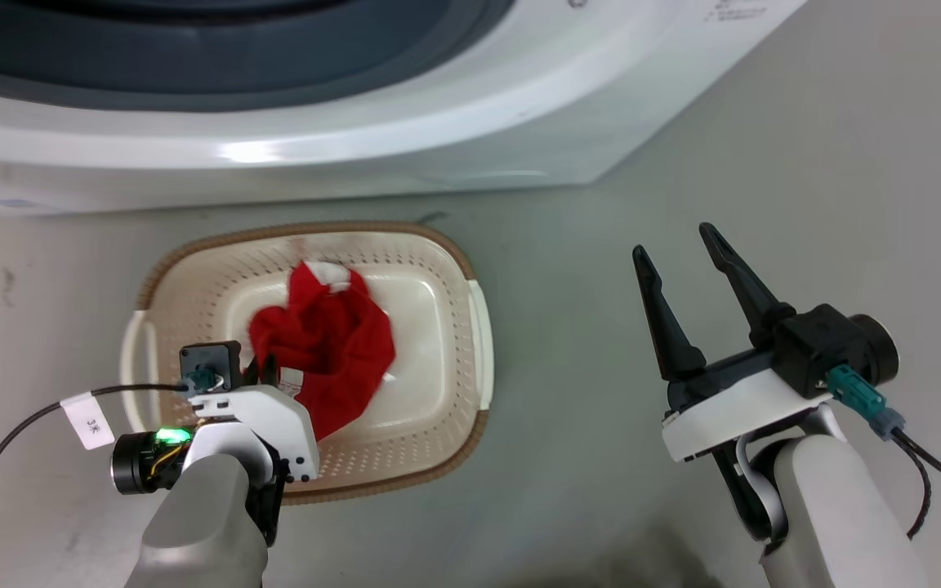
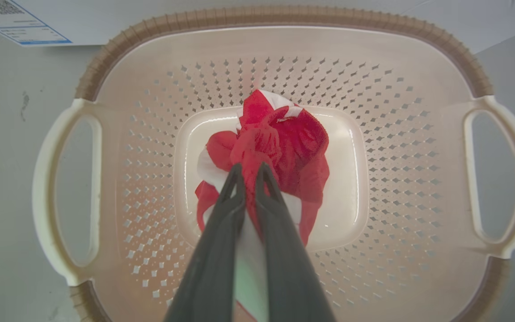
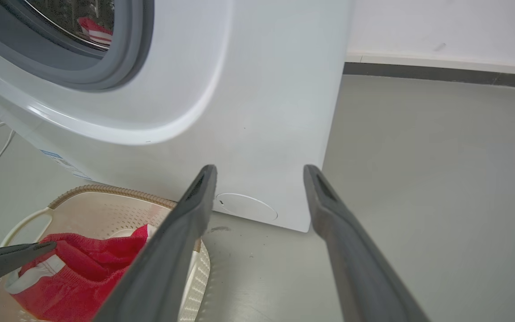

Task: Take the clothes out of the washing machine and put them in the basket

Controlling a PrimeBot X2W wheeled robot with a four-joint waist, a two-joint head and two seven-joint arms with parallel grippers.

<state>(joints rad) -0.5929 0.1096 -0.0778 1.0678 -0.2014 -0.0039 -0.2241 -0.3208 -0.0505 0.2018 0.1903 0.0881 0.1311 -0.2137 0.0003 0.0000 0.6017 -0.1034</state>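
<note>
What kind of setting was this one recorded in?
Probably a laundry corner of a plain room, perhaps a test space: a white front-loading washing machine stands on a bare grey floor, with a perforated basket holding a red garment before it.

Two red garments (image 1: 323,343) (image 3: 94,29); one basket (image 1: 438,392); one washing machine (image 1: 438,122); two grippers (image 2: 250,166) (image 1: 673,238).
</note>
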